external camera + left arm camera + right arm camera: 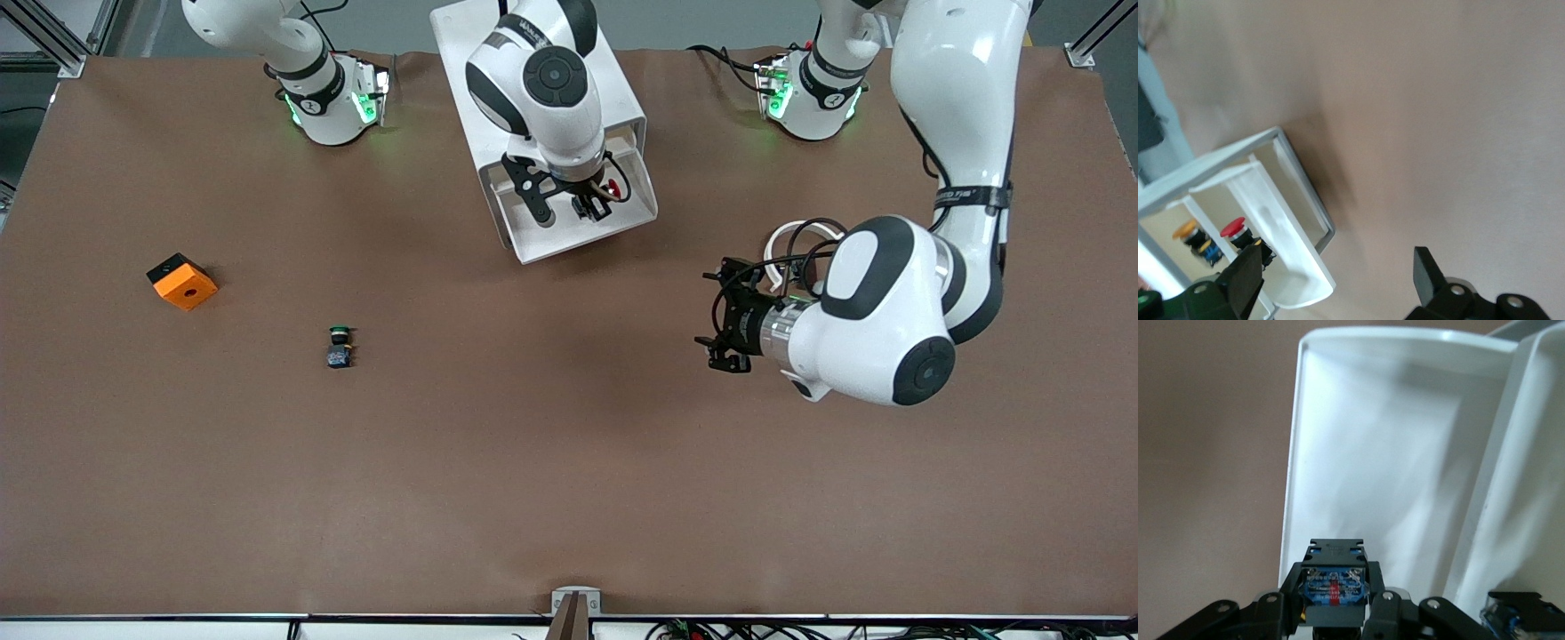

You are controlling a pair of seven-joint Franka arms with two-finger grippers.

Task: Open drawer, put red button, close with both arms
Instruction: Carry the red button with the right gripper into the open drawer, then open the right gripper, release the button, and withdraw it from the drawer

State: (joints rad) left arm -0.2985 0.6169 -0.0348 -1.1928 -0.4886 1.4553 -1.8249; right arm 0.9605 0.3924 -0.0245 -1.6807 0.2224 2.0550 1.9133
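1. The desk is covered in a matte brown sheet, flat and faintly creased.
2. A green-capped button lies on its side there, toward the right arm's end; farther from the front camera sits an orange block with a black edge and a round hole.
3. The left gripper hangs over bare desk, toward the left arm's end, its black fingers spread wide with nothing between them.
4. Farther still, the drawer, a smooth glossy white tray with rounded corners, stands pulled out of the boxy white cabinet.
5. The right gripper is over the drawer, clamped on the red button; its blue-and-black body sits between the fingers, and its long axis runs roughly level, with the red cap toward the left arm's end.
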